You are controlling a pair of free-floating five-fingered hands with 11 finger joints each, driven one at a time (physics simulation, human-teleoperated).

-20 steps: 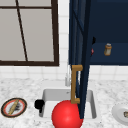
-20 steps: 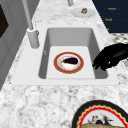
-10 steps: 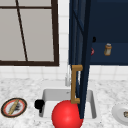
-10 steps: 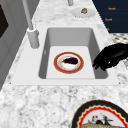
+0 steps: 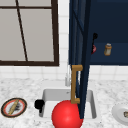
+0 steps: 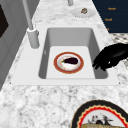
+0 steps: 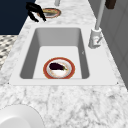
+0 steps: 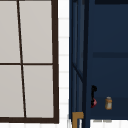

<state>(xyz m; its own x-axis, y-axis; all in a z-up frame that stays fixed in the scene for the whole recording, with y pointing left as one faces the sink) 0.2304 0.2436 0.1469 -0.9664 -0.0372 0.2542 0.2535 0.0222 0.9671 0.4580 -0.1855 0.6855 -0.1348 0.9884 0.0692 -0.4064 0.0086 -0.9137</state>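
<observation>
Marble-patterned worktop runs around a pale sink, and on the sink floor lies a red-rimmed plate with a dark eggplant on it. The same plate and eggplant show in the right side view, toward the near end of the basin.

The left hand hangs over the left rim of the sink in the front view. In the left side view it is the black hand over the front edge of the basin, with its fingers bent downward toward the sink and holding nothing; they are near the plate but apart from it. In the right side view this hand is at the far end, just before a plate with food on the worktop.

The right hand is up inside the open dark blue wall cabinet, beside a small red thing that it seems to touch, though I cannot tell if the fingers close on it. A small jar stands on the shelf just to the right. The upper view shows the same hand above the red thing, with the jar near.

The cabinet door stands open toward the room, with a wooden handle. A red ball is at the front of the sink in the front view. A faucet rises behind the basin, and a white plate lies on the worktop at the right.
</observation>
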